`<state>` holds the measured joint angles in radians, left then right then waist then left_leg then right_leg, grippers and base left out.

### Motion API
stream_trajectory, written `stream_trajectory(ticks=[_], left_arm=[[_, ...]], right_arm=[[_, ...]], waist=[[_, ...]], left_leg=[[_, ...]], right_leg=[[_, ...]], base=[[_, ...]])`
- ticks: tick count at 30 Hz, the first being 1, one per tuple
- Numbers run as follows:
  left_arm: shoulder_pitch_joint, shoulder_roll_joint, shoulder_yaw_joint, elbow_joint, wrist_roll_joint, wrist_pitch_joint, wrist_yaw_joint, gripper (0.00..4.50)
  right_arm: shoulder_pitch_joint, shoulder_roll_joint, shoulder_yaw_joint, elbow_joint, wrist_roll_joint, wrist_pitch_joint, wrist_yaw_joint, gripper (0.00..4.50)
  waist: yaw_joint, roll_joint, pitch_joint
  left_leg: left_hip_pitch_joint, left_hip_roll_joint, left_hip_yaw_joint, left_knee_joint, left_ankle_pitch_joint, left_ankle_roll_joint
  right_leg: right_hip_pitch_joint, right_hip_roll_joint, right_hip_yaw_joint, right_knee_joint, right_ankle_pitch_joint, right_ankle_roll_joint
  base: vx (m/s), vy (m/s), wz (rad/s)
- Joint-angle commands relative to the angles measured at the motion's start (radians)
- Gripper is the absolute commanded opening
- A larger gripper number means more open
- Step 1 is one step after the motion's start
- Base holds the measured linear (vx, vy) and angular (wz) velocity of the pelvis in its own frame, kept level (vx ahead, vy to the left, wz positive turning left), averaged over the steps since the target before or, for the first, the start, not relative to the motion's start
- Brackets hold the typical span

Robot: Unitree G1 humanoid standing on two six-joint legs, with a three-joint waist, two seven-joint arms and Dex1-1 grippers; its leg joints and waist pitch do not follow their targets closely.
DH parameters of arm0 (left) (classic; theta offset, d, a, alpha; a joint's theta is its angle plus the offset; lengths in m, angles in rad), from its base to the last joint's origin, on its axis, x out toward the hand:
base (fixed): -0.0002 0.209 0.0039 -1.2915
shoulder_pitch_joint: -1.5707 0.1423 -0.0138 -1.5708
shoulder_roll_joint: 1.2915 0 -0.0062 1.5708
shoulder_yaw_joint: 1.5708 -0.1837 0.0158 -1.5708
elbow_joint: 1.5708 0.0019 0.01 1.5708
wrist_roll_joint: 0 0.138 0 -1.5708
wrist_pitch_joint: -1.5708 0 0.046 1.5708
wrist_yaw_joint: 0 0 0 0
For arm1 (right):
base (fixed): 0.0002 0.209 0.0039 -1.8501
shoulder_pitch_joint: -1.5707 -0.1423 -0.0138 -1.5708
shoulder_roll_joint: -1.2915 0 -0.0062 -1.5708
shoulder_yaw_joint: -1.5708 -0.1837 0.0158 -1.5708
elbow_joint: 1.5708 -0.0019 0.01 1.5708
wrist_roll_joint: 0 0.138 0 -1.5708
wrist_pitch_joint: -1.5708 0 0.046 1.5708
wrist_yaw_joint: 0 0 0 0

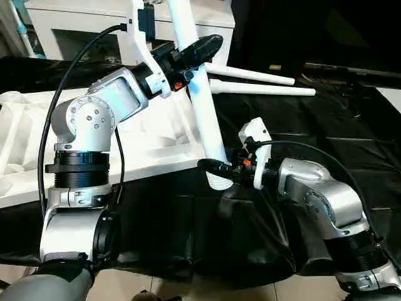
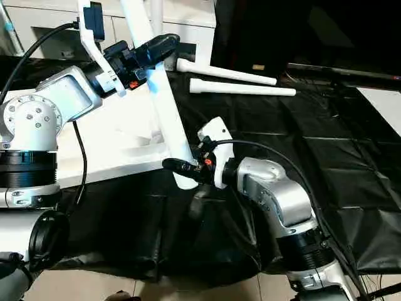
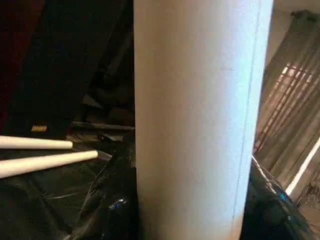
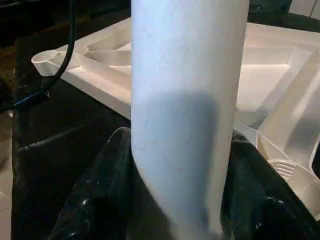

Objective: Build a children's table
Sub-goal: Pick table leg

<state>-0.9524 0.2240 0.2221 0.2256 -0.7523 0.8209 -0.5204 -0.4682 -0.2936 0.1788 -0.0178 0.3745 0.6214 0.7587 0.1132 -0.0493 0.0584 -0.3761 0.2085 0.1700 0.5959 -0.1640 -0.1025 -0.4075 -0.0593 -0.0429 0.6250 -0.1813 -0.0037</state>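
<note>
The white tabletop (image 1: 19,125) lies underside up on the black cloth, its ribs and a round corner socket (image 4: 287,170) showing. One white leg (image 1: 207,119) stands tilted over the tabletop's near right corner, its lower end beside that socket. High on the leg, my left gripper (image 1: 194,53) is shut on it. My right gripper (image 1: 216,168) is shut on the leg near its lower end, with a black finger (image 4: 95,200) pressed to each side. Two more legs (image 1: 250,74) lie side by side on the cloth at the back right.
A white cabinet (image 1: 81,25) stands behind the tabletop. Wrinkled black cloth (image 1: 338,125) covers the work surface to the right and hangs over the near edge. A black cable (image 1: 69,75) loops over my left forearm.
</note>
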Motion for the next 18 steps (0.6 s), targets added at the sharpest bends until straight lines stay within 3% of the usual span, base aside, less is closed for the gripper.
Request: stream_trajectory(ticks=[1, 3, 7, 11, 15, 16, 18], left_arm=[[-0.034, 0.0, 0.032, 0.009, -0.008, -0.012, 0.015, 2.03], [-0.033, 0.002, 0.041, 0.015, -0.021, 0.008, 0.016, 2.37], [-0.035, -0.002, 0.065, 0.017, -0.048, 0.01, 0.018, 2.58], [-0.059, -0.012, 0.121, 0.058, -0.057, -0.037, 0.066, 2.83], [-0.055, -0.005, 0.114, 0.059, -0.037, -0.068, 0.042, 3.22], [-0.058, -0.016, 0.142, 0.058, -0.056, -0.09, 0.055, 3.22], [-0.062, -0.027, 0.178, 0.057, -0.066, -0.129, 0.082, 3.24]], right_arm=[[0.012, -0.001, -0.011, -0.009, -0.006, -0.018, -0.005, 1.97], [0.006, 0.009, -0.022, -0.004, -0.005, -0.028, -0.018, 1.97], [-0.008, 0.033, -0.05, 0.012, -0.001, -0.05, -0.054, 1.96], [-0.03, 0.089, -0.12, 0.03, 0.028, -0.076, -0.121, 1.95], [-0.037, 0.115, -0.147, 0.027, 0.047, -0.088, -0.148, 1.95], [-0.041, 0.131, -0.165, 0.028, 0.052, -0.102, -0.174, 1.95], [-0.051, 0.142, -0.184, 0.04, 0.036, -0.118, -0.219, 1.95]], waist=[[0.001, 0.0, -0.073], [0.002, 0.002, -0.073], [0.001, 0.001, -0.073], [0.001, 0.004, -0.072], [0.0, 0.007, -0.074], [0.001, 0.014, -0.074], [-0.001, 0.01, -0.074]], left_leg=[[0.01, 0.008, 0.003, -0.061, -0.142, -0.008], [0.011, 0.007, 0.003, -0.061, -0.144, -0.008], [0.011, 0.008, 0.003, -0.062, -0.148, -0.013], [0.013, 0.006, 0.003, -0.062, -0.162, -0.016], [0.012, 0.008, 0.001, -0.064, -0.149, -0.018], [0.014, 0.008, 0.001, -0.064, -0.148, -0.02], [0.012, 0.007, 0.001, -0.064, -0.149, -0.023]], right_leg=[[0.061, -0.058, 0.035, -0.064, -0.124, -0.171], [0.06, -0.059, 0.035, -0.065, -0.129, -0.172], [0.059, -0.06, 0.034, -0.064, -0.131, -0.175], [0.057, -0.06, 0.035, -0.067, -0.149, -0.171], [0.058, -0.059, 0.034, -0.063, -0.118, -0.167], [0.058, -0.059, 0.034, -0.061, -0.105, -0.173], [0.06, -0.059, 0.034, -0.062, -0.094, -0.179]], base=[[0.0, 0.0, 0.0], [0.0, 0.0, 0.0], [0.0, 0.0, 0.0], [0.0, 0.0, 0.0], [0.0, 0.0, 0.0], [0.0, 0.0, 0.0], [0.0, 0.0, 0.0]])
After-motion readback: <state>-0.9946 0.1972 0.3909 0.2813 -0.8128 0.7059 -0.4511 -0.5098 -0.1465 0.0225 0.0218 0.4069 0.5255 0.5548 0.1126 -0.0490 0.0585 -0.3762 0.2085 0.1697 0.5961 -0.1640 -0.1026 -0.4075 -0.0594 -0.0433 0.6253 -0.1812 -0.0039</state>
